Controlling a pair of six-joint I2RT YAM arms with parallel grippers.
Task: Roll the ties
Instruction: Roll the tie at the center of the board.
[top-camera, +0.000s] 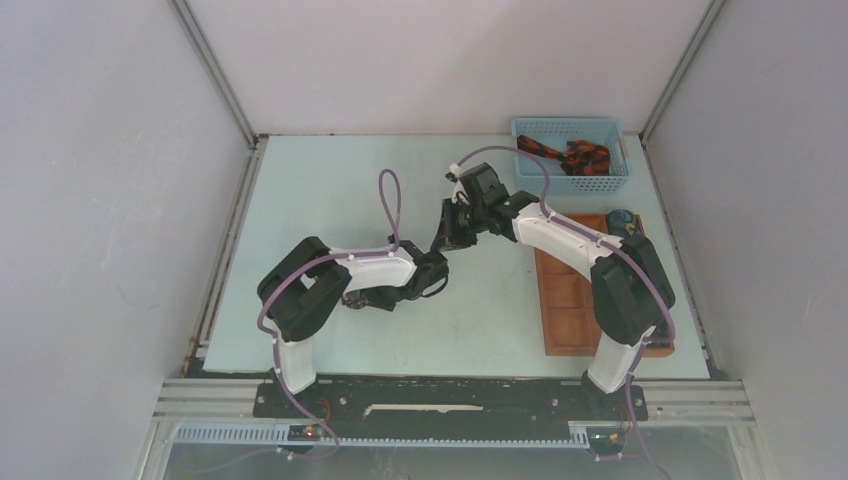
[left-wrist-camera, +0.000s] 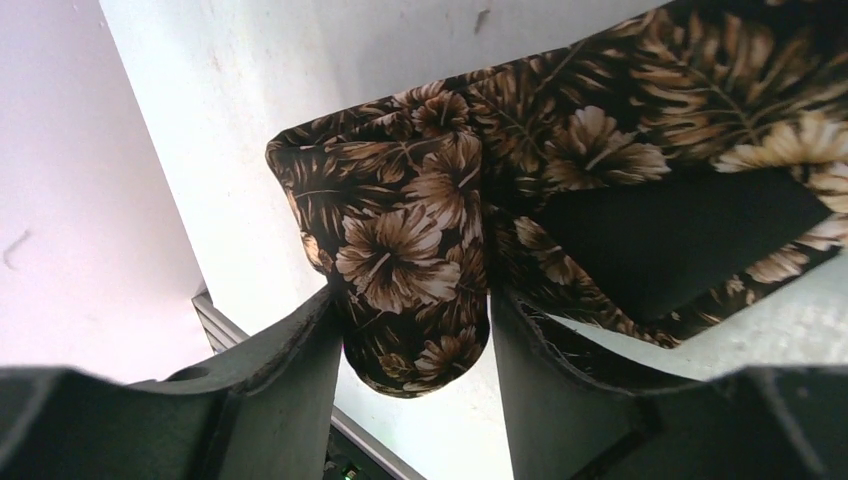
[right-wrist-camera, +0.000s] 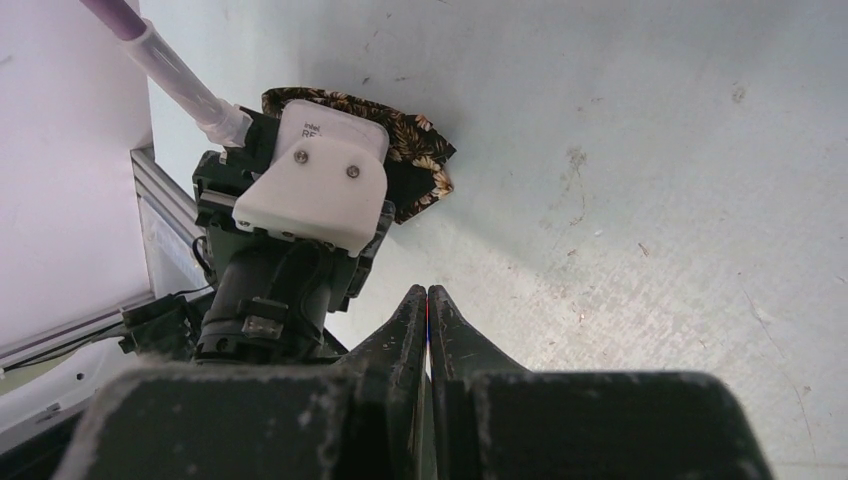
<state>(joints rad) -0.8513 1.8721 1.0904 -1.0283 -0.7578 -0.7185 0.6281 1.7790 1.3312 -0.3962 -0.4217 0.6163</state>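
**Q:** Top view: how do the two arms lie?
**A:** The left arm (top-camera: 370, 268) is folded low over the near left of the desk (top-camera: 330, 190). Its elbow points left, its forearm runs right, and its wrist is doubled back beneath the forearm. The right arm (top-camera: 550, 232) reaches left and far from a raised elbow. The right pincer (top-camera: 452, 238) points down at mid-desk, just beside the left wrist. At the far right a blue basket (top-camera: 560, 122) holds a black and red-orange tie (top-camera: 585, 157). The orange-brown tray (top-camera: 545, 300) lies nearer than the basket.

**Q:** Left wrist view: what does the pincer hold?
**A:** The left pincer (left-wrist-camera: 412, 300) grasps the rolled end of the brown floral tie (left-wrist-camera: 400, 250), with one finger against the fabric on each side of the roll. The unrolled length spreads to the right on the desk, with its dark lining showing.

**Q:** Right wrist view?
**A:** The right pincer is clenched, its fingers (right-wrist-camera: 405, 320) meeting tip to tip above the desk. Farther off to the left stands the white camera housing (right-wrist-camera: 315, 190) of the left arm. The brown floral tie lies on the desk under it.
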